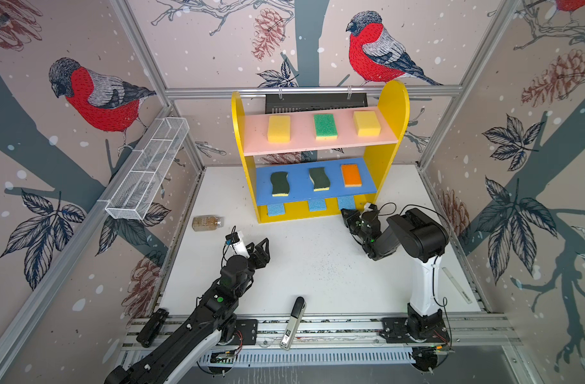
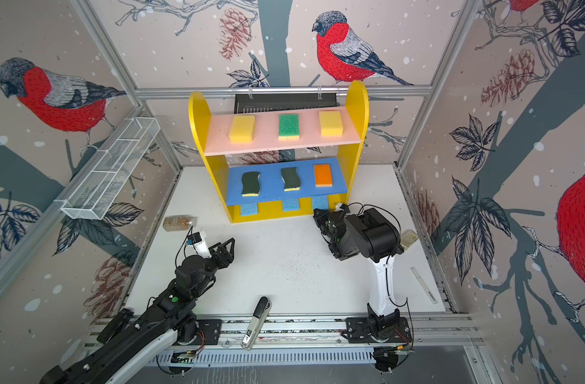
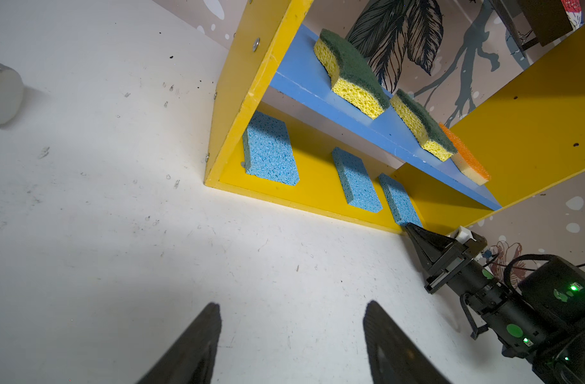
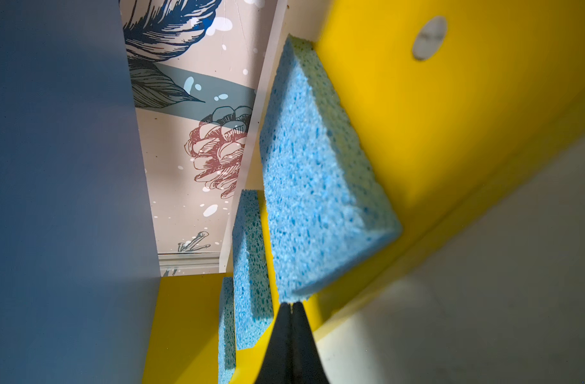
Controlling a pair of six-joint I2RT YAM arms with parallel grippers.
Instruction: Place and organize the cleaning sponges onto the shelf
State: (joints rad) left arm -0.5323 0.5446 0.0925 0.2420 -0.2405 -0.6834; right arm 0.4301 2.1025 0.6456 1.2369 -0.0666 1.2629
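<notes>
The cleaning sponges [image 1: 325, 126] lie flat in three rows on the shelf [image 1: 392, 109] at 12 o'clock, each long axis running 12 to 6. Both top views show only the near ends of the light blue sponges [image 1: 276, 209] under the blue board [image 1: 297, 194]. The left wrist view shows them whole on the yellow base. The right gripper [image 4: 291, 306], fingers pressed together, points at the rightmost one's near end. The left gripper [image 1: 261, 248] hangs spread and empty, with a bottle [image 1: 207, 222] at its 10 o'clock.
</notes>
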